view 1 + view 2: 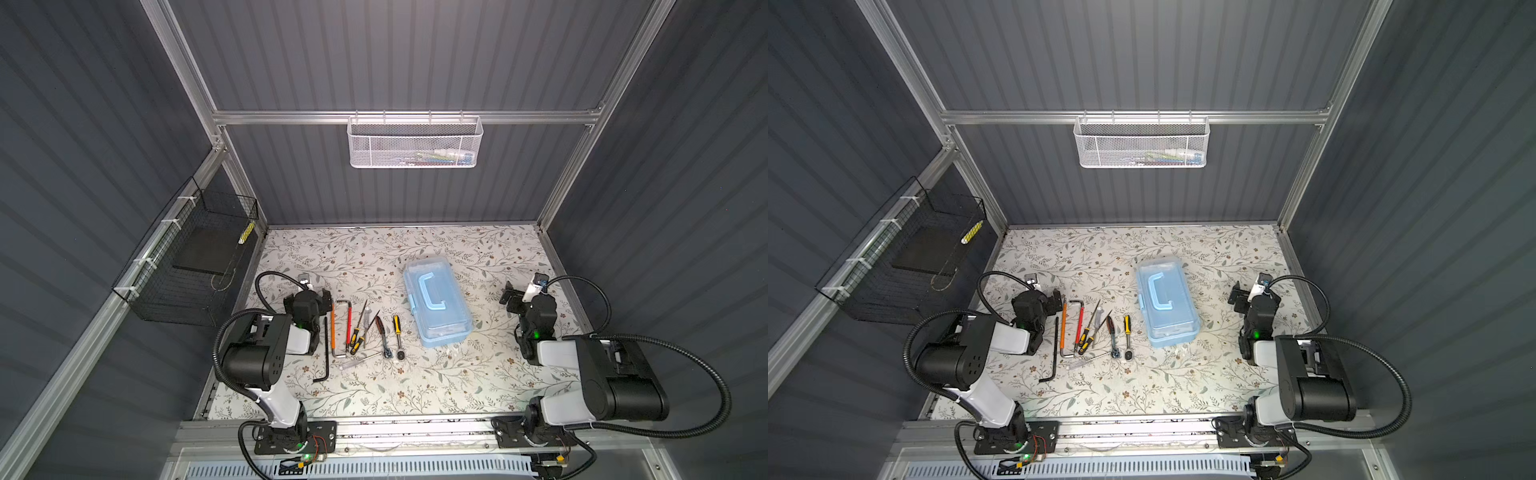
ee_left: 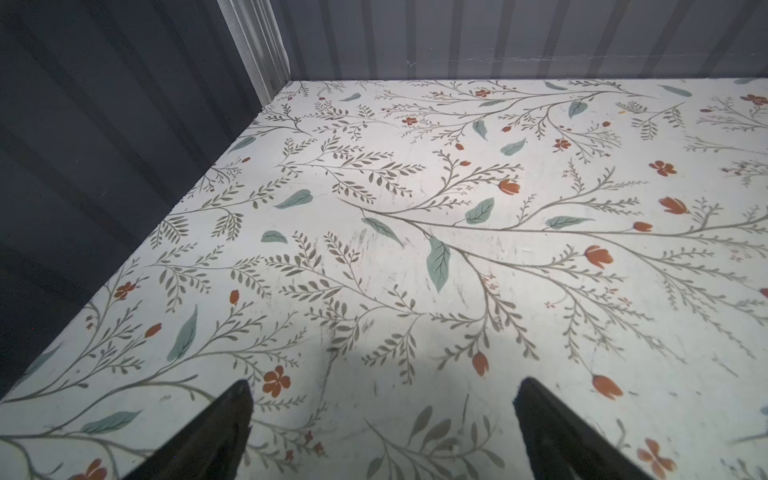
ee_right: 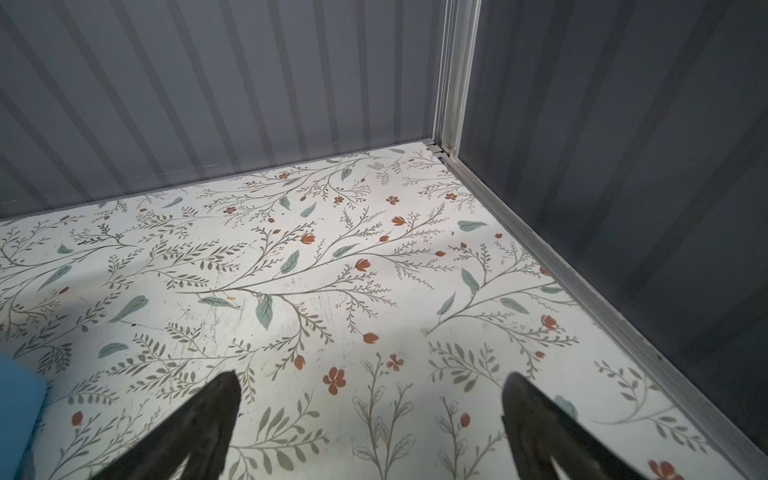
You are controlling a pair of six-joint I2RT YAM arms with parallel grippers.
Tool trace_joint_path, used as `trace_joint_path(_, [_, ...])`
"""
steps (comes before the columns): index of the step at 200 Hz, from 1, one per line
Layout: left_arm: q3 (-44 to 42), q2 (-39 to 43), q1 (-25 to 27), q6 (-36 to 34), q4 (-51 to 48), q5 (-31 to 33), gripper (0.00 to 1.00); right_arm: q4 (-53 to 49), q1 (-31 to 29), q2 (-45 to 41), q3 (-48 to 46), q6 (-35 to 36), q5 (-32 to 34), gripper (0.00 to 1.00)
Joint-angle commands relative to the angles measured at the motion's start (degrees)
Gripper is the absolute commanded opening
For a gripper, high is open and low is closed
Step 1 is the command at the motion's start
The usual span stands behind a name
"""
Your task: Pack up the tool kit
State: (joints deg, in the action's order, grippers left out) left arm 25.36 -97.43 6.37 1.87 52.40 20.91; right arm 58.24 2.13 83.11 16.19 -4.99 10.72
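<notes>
Counter (image 1: 374, 395): flower-printed; it is carrying the tools and the box.
Black hex key (image 1: 326, 353): lying at the left end of the tool row, its long leg running near to far and its short leg at the near end.
Ratchets (image 1: 398, 336): two are lying side by side at the right end of the row, heads at the near end.
Screwdrivers (image 1: 354, 336): a yellow-and-black pair is lying mid-row, tips pointing far.
Left end effector (image 2: 384, 382): released, jaws standing wide, hanging over bare counter just left of the row.
Right end effector (image 3: 372, 375): released, jaws standing wide and gripping nothing, to the right of the box.
Tool box (image 1: 438, 301): light blue with a clear lid that is sitting closed. It is resting right of the row, its long axis running near to far and its far end leaning left. Its contents cannot be made out.
Handle (image 1: 430, 291): blue arch, lying flat on the lid.
Black wire basket (image 1: 195, 266): hanging on the left wall, holding a dark flat slab and a yellow striped piece.
White mesh basket (image 1: 415, 143): hanging on the far rail, with small coloured items showing dimly through the mesh.
</notes>
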Motion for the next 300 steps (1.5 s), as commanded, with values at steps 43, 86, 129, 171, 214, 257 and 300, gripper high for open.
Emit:
trace_joint_path(43, [1.04, -0.90, -0.39, -0.98, 1.01, -0.56, 1.00, -2.40, 0.59, 0.31, 2.36, 1.57, -6.80, 0.99])
trace_joint_path(86, [1.16, -0.94, -0.39, -0.96, 0.95, -0.59, 1.00, -2.01, 0.59, 0.48, 2.25, 1.57, -6.80, 0.99])
trace_joint_path(129, [1.00, -0.87, -0.39, -0.92, 1.03, -0.60, 1.00, -1.99, 0.67, 0.39, 2.18, 1.57, -6.90, 0.99])
trace_joint_path(171, [1.00, -0.83, -0.38, -0.98, 1.11, -0.53, 1.00, -1.90, 0.68, 0.38, 2.10, 1.57, -7.05, 0.99])
trace_joint_path(214, [1.00, -0.83, -0.39, -0.99, 1.12, -0.60, 1.00, -1.90, 0.66, 0.38, 2.10, 1.57, -7.01, 0.99])
trace_joint_path(257, [11.50, 13.96, 0.76, 1.26, -28.72, -0.32, 1.00, -23.48, 0.68, -11.51, 7.94, -1.28, -6.70, 0.99])
trace_joint_path(300, [9.37, 20.72, 16.28, -1.69, -29.02, 6.86, 1.00, -48.35, -4.36, -17.70, 20.80, -13.95, -20.12, 0.99])
